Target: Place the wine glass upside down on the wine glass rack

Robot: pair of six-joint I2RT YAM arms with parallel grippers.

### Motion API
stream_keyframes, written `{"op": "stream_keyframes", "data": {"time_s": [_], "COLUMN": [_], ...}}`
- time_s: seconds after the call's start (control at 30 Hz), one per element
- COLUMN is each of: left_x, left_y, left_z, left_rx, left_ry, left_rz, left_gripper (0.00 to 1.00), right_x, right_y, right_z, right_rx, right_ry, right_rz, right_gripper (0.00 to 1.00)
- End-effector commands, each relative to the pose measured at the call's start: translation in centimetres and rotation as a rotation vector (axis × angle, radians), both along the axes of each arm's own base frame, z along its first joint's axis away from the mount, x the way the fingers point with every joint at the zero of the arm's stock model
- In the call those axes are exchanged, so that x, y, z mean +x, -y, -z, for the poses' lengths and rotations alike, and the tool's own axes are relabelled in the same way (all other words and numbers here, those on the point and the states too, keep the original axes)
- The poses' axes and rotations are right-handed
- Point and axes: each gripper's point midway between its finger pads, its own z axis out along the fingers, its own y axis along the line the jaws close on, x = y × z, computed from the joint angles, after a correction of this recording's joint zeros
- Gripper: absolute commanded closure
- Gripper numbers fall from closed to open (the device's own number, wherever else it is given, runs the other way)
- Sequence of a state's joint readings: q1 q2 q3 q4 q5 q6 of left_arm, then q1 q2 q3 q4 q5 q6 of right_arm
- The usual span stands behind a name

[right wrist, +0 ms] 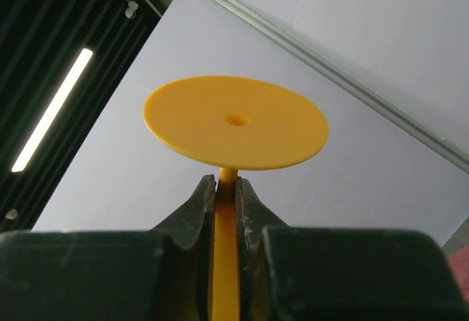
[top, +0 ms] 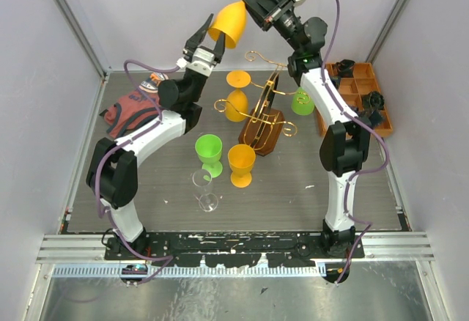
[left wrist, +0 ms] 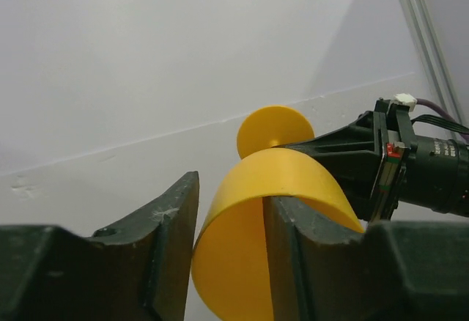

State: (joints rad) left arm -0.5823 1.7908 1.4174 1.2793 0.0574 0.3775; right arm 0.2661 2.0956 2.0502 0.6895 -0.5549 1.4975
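COUNTER (top: 146, 189), TOP VIEW: Closest to the arm bases, a clear glass (top: 207, 190) sits at 7 o'clock from the wine glass rack (top: 264, 119). Just beyond it stand a green goblet (top: 209, 151) at 8 o'clock and an orange goblet (top: 241, 163) at 7 o'clock, side by side and upright.

At mid-counter, the gold wire rack rises from its oval dark wooden base. A second orange glass (top: 236, 100) hangs foot-up on its 9 o'clock side. A second green glass (top: 302, 102) shows at its 3 o'clock side, partly hidden behind the right arm. A red cloth (top: 128, 112) lies farther out at 9 o'clock, and an orange tray (top: 359, 90) holding dark parts lies at 2 o'clock.

Farthest back, at 11 o'clock from the rack and apart from it, the wine glass (top: 229, 22) is held in the air, tilted with its foot uppermost. The right gripper (top: 249, 2) is clamped on the thin stem just under the disc-shaped foot, which the right wrist view (right wrist: 227, 185) shows plainly. The left gripper (top: 211, 37) has its jaws spread to either side of the bowl's rim. In the left wrist view (left wrist: 231, 196) the gap is far wider than the bowl's thin wall, and whether either finger touches the wall cannot be told.
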Motion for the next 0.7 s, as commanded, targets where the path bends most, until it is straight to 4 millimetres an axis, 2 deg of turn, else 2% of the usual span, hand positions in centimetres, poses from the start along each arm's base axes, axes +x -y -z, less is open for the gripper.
{"op": "stream_keyframes", "data": {"time_s": [0.0,0.13,0.27,0.47,0.57,0.67], "left_x": [-1.3,-1.5,-1.6,-1.4,-0.4,1.4], "left_y": [0.1,-0.4,-0.9,-2.0,-3.2,-4.7], "left_z": [-0.9,-0.6,1.0,4.3,4.7,5.0], "left_rx": [-0.013,-0.006,0.019,0.058,0.024,-0.003], "left_ry": [0.050,0.044,0.005,-0.094,-0.181,-0.304], "left_rz": [0.017,0.001,-0.015,-0.059,-0.096,-0.118], "left_gripper": [0.48,0.33,0.23,0.20,0.20,0.20], "right_x": [-2.3,-2.4,-2.0,-1.4,-2.0,-2.7], "right_y": [-0.1,1.1,3.2,7.8,9.1,10.7], "right_z": [-2.5,-3.1,-4.1,-4.9,-4.6,-4.0], "right_rx": [-0.028,-0.039,-0.066,-0.187,-0.345,-0.547], "right_ry": [0.152,0.187,0.231,0.290,0.310,0.347], "right_rz": [0.006,0.061,0.143,0.311,0.411,0.551], "right_gripper": [0.92,0.96,0.98,0.99,0.99,0.99]}}
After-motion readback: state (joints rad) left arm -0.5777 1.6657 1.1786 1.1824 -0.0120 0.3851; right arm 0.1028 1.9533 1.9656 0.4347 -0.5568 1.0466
